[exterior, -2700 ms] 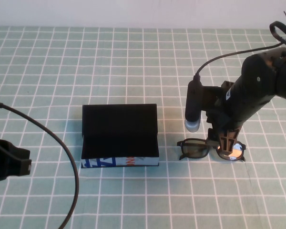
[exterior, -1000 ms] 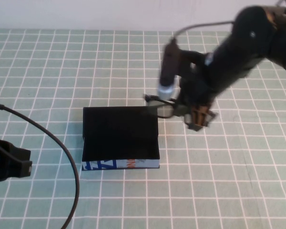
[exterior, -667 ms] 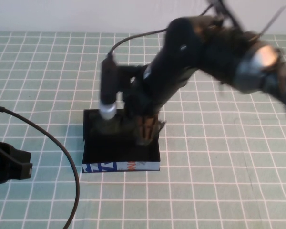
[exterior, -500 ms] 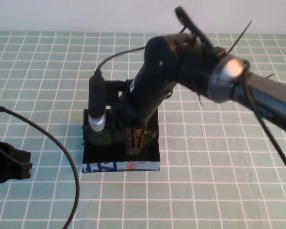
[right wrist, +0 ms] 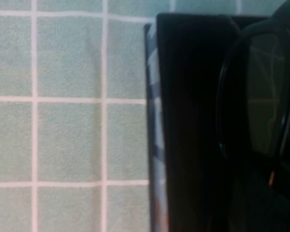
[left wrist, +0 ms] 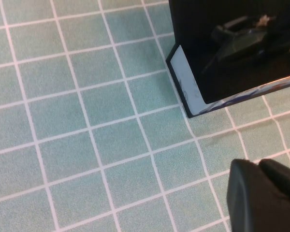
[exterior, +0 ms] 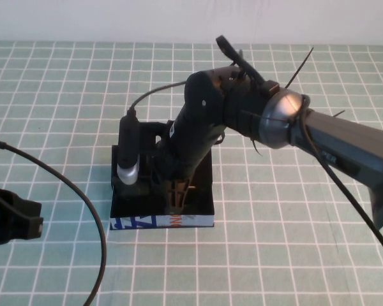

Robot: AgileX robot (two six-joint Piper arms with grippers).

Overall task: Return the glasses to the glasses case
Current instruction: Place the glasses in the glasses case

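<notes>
The glasses case (exterior: 159,222) lies open in the middle of the table, its light-blue printed front facing me. My right gripper (exterior: 177,194) reaches down into the case's black interior and is shut on the glasses. The glasses are hidden under the arm in the high view. In the right wrist view one dark lens of the glasses (right wrist: 266,106) sits over the black lining of the case (right wrist: 183,121). My left gripper (exterior: 13,220) is parked at the table's left edge, shut and empty. In the left wrist view the left gripper (left wrist: 261,193) hangs near a corner of the case (left wrist: 188,89).
A green mat with a white grid (exterior: 293,242) covers the whole table. The right arm and its wrist camera (exterior: 127,159) stand over the case. A black cable (exterior: 83,191) loops by the left gripper.
My right gripper lifted the glasses from the mat right of the case, carried them left over it, and has lowered them into it. The left arm has not moved.
</notes>
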